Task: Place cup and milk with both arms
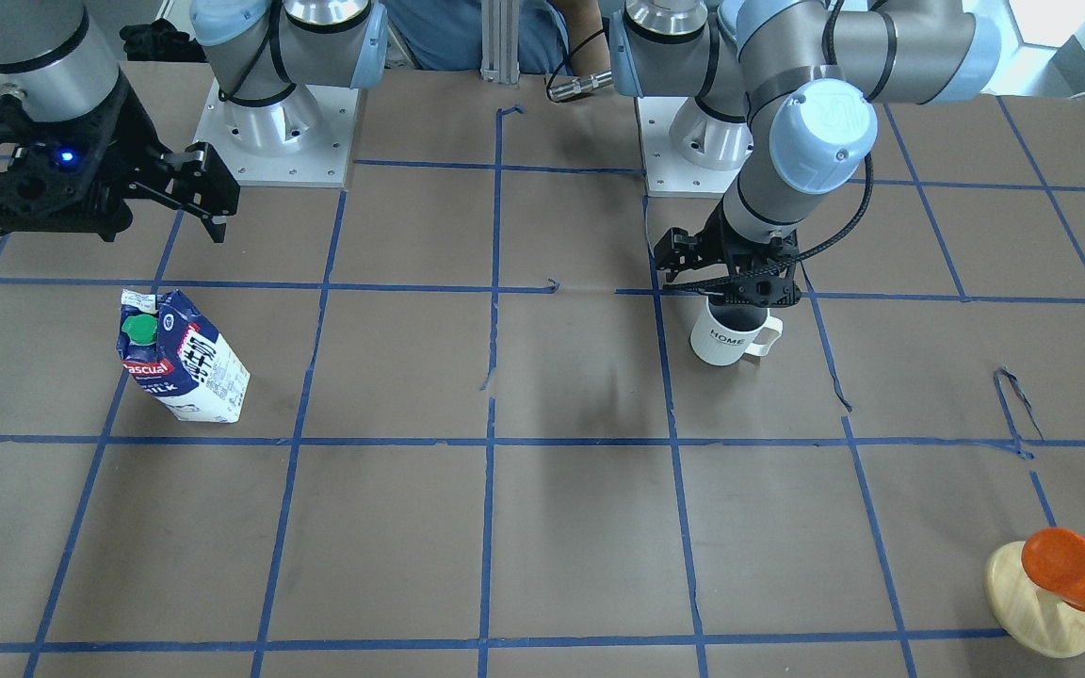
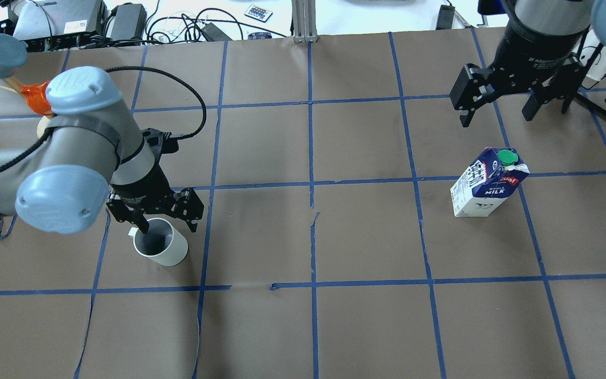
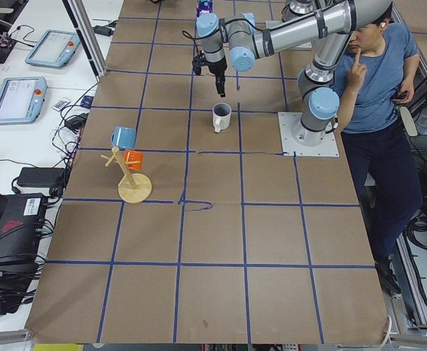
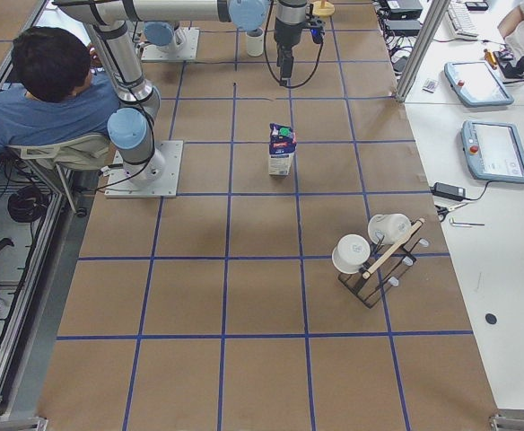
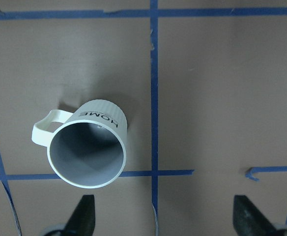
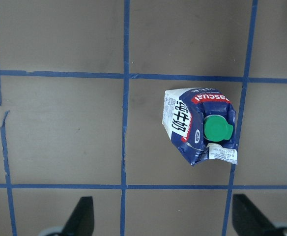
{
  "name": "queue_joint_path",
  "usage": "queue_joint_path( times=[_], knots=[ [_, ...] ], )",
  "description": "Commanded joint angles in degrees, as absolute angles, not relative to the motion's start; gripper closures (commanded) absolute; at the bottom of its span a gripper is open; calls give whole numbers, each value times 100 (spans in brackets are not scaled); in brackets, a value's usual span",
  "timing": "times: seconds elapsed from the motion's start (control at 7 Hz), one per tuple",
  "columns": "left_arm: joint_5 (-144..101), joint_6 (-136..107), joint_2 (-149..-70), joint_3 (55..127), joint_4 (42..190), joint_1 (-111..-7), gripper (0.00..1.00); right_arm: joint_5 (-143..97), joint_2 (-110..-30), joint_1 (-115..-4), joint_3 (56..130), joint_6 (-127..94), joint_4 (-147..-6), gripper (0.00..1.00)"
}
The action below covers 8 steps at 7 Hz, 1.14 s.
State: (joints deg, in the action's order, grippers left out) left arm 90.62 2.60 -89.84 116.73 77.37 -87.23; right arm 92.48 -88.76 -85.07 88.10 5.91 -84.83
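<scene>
Black and spread wide, the left gripper (image 2: 169, 226) hung just above the white ceramic mug with the dark grey inside (image 2: 162, 248), gripping nothing. From overhead one finger lay across the mug's mouth. In the wrist view the mug sat off toward one finger, not centred between the two. The right gripper (image 2: 495, 118) was likewise parted and empty, high over the table. In its own wrist view the small navy-and-white gable-top milk carton (image 2: 484, 187) lay off to one side.

I judged this to be the approach before the two pick-ups, since both things stood free on the brown paper-covered table (image 2: 361, 237), far apart. The left arm needed a small sideways correction and a short descent so its fingers took the mug's wall between them. The right arm had a longer drop ahead of it, and needed to close across the carton's flat walls below the gable.

The mug stood upright and empty, its handle pointing sideways and "HOME" printed on its side. The carton also stood upright with its green cap on, its gable creased, askew to the blue tape lines
</scene>
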Motion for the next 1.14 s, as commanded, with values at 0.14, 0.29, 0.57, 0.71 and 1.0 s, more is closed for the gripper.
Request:
queue_joint_path(
  times=[0.14,0.29,0.57,0.71,1.0],
  knots=[
    [9123,386,-9192,12182,6997,-8701,24,9237,-8606,-8174,9297,615,-8709,0],
    [9123,552,-9219,12173,6944,-8692,62,9237,-8587,-8156,9395,615,-8988,0],
    [9123,545,-9272,12147,6943,-8692,100,9255,-8543,-8130,9754,1086,-9428,0],
    [9123,554,-9272,12129,6935,-8692,100,9264,-8543,-8069,9886,1220,-9552,0],
    [9123,458,-9290,11850,6900,-8718,100,9351,-8543,-7946,10063,1239,-9711,0]
  ],
)
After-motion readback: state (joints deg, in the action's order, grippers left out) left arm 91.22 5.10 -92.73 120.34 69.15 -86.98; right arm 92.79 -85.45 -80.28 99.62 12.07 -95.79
